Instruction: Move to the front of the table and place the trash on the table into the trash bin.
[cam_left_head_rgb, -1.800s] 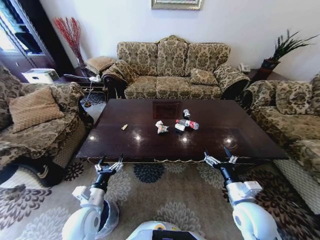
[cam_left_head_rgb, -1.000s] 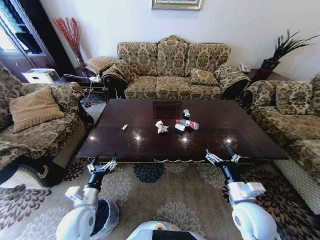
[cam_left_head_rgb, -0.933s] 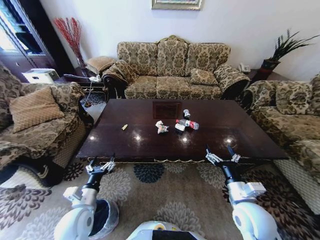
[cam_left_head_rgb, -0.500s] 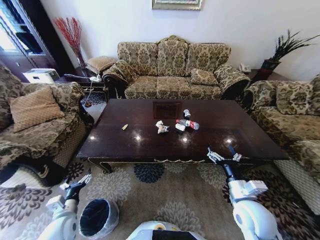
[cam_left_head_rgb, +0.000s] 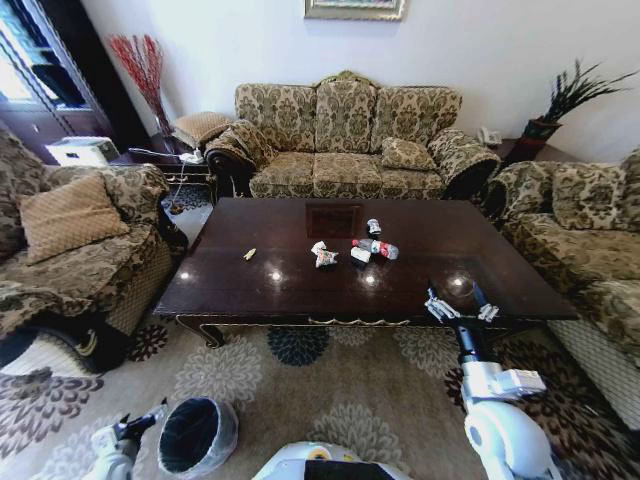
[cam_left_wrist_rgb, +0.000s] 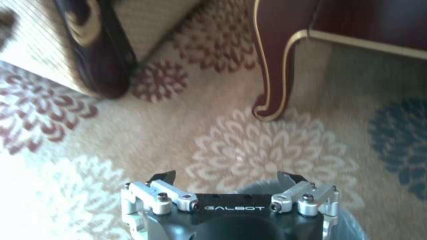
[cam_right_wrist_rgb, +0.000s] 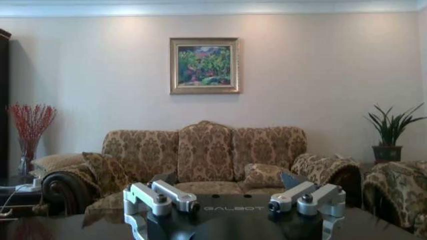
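At the bottom of the head view the trash bin (cam_left_head_rgb: 197, 436) sits on the patterned carpet (cam_left_head_rgb: 330, 400), its white bag folded over the rim. The left claw (cam_left_head_rgb: 143, 419) is low in the bottom left corner beside the bin; the left wrist view shows its fingers spread apart over the carpet, with "GALBOT" printed on its body. Half a second ago that claw was higher in the frame, and a second ago it was up near the desk edge. The right claw (cam_left_head_rgb: 461, 303) hangs at the near edge of the desk (cam_left_head_rgb: 260, 285), right of centre, fingers apart and holding nothing; it has slid slightly toward the right since the earlier frames. Its body also reads "GALBOT" in the right wrist view.

Toward the middle of the desk lies the trash: a clear bottle with a red label (cam_left_head_rgb: 376, 248), a small can (cam_left_head_rgb: 373, 227) just behind it, crumpled wrappers (cam_left_head_rgb: 323, 254) to the left, and a yellowish scrap (cam_left_head_rgb: 249, 254) well apart, farther left. None of it has moved. Beyond the desk stands a patterned sofa (cam_left_head_rgb: 345, 140), with a framed painting (cam_right_wrist_rgb: 204, 65) above it.
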